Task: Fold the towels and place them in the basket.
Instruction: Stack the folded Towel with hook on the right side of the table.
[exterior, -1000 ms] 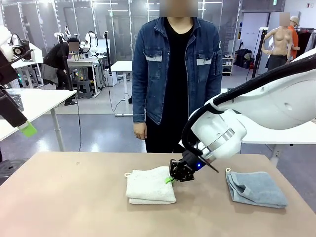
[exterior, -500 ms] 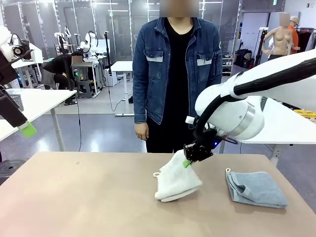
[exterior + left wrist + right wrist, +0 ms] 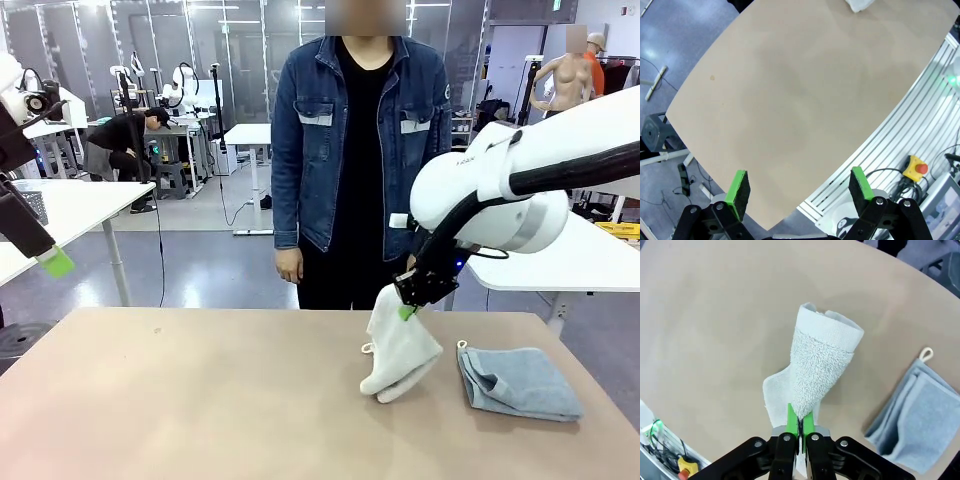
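The folded cream-white towel (image 3: 401,350), soft looped terry with a small cord loop, hangs in a drooping cone above the tan table (image 3: 180,400), pinched at its top corner by the right gripper (image 3: 407,311), jaws clamped tight, beside the folded blue-grey towel (image 3: 518,382) lying flat.

White towel (image 3: 401,350) left of blue towel (image 3: 519,382), on table (image 3: 180,400).

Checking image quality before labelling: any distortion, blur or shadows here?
Left wrist view: wide-angle bends the table edge into a curve. Right wrist view: white towel pile sharp, soft shadow beneath. Front view: evenly lit, blue towel crisp.
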